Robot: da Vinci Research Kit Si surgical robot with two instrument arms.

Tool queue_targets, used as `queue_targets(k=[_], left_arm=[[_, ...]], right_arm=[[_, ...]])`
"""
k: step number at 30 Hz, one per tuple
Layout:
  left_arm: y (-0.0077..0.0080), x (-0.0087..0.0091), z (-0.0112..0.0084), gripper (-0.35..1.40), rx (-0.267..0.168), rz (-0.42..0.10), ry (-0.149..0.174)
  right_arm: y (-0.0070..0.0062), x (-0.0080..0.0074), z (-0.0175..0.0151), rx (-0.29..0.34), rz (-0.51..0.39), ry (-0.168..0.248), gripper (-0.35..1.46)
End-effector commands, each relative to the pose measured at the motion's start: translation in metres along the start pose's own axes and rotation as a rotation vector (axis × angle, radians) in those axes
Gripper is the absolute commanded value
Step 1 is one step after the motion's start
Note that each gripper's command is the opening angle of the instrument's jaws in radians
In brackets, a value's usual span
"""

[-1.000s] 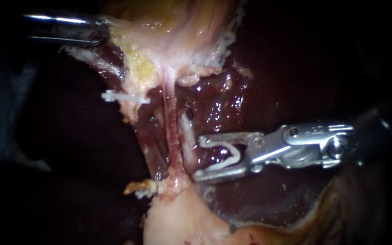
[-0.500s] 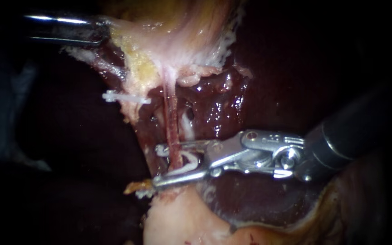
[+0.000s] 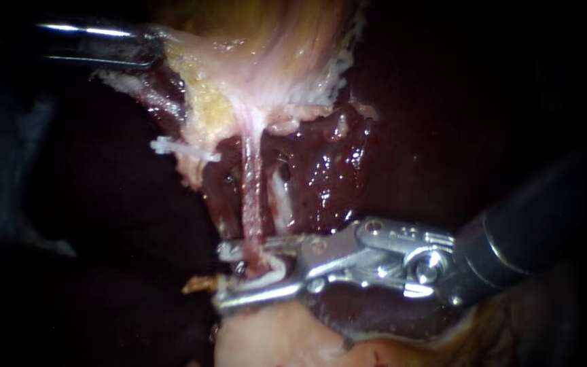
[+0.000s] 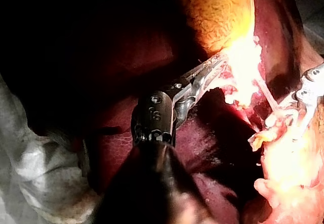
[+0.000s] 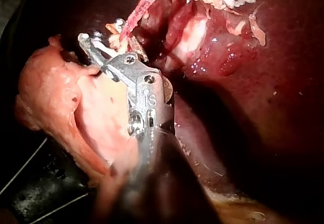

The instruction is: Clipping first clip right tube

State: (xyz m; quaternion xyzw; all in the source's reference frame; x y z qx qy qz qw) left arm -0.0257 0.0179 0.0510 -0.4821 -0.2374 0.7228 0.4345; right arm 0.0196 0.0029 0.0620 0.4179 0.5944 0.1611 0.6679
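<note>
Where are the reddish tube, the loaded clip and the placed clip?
reddish tube (image 3: pixel 251 197): endoscope view, mid-length of the stretched part.
loaded clip (image 3: pixel 276 264): endoscope view, its white bend.
placed clip (image 3: pixel 186 151): endoscope view, its middle.

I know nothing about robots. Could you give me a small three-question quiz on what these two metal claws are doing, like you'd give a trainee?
1. True or false: the right instrument has its claw on either side of the thin pink tube.
2. What does the claw of the left instrument grip? A. a needle. B. pale tissue. C. nothing.
3. Fill in: the white thing seated in the right claw, hugging the tube, is a ____.

Key: 1 true; 2 B; 3 clip.
</note>
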Motion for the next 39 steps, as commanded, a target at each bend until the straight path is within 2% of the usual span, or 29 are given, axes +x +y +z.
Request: queue_targets(k=[1,5,10,17,20,24,28,39], left_arm=[[0.0,0.0,0.0,-0.35,0.0,0.0,0.0],[0.0,0.0,0.0,-0.35,-0.001,0.0,0.0],[-0.0001,0.0,0.0,-0.35,0.0,0.0,0.0],[-0.0001,0.0,0.0001,-0.35,0.0,0.0,0.0],[-0.0001,0.0,0.0001,-0.35,0.0,0.0,0.0],[-0.0001,0.0,0.0001,-0.35,0.0,0.0,0.0],[-0.0001,0.0,0.0001,-0.35,0.0,0.0,0.0],[-0.0002,0.0001,0.0002,-0.35,0.0,0.0,0.0]], right_arm=[[-0.0003,0.0001,0.0001,-0.001,0.001,0.003,0.44],[-0.0005,0.0005,0.0003,-0.004,0.008,0.008,0.42],[0.0003,0.0005,0.0,-0.018,0.05,0.014,0.31],[0.0012,0.0003,-0.0007,-0.021,0.145,0.015,-0.08],[0.0013,0.0002,-0.0009,-0.021,0.216,0.016,-0.35],[0.0015,-0.0002,-0.0012,-0.019,0.238,0.017,-0.35],[0.0015,-0.0004,-0.0012,-0.03,0.237,-0.008,-0.35],[0.0016,-0.0005,-0.0013,-0.03,0.236,-0.008,-0.35]])
